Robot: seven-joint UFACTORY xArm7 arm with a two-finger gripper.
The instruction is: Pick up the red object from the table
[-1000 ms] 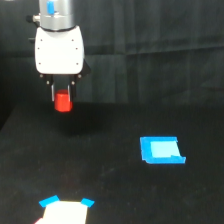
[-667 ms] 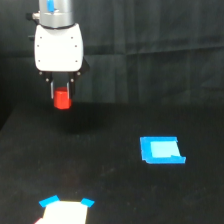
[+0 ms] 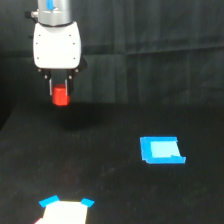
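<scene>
The red object (image 3: pixel 61 96) is a small red-orange block held between the fingers of my gripper (image 3: pixel 60 92), which is shut on it. The block hangs in the air above the black table (image 3: pixel 110 190), at the exterior view's upper left, with a faint shadow under it on the surface. The gripper's white body (image 3: pixel 56 44) sits straight above the block, fingers pointing down.
A flat blue rectangle (image 3: pixel 161 150) lies on the table at the exterior view's right. A white card with blue corners (image 3: pixel 65 211) sits at the bottom edge. A dark pleated cloth (image 3: pixel 160 50) hangs behind the table.
The gripper has risen with the red object in it, so the block now hangs higher above the table than a second ago.
</scene>
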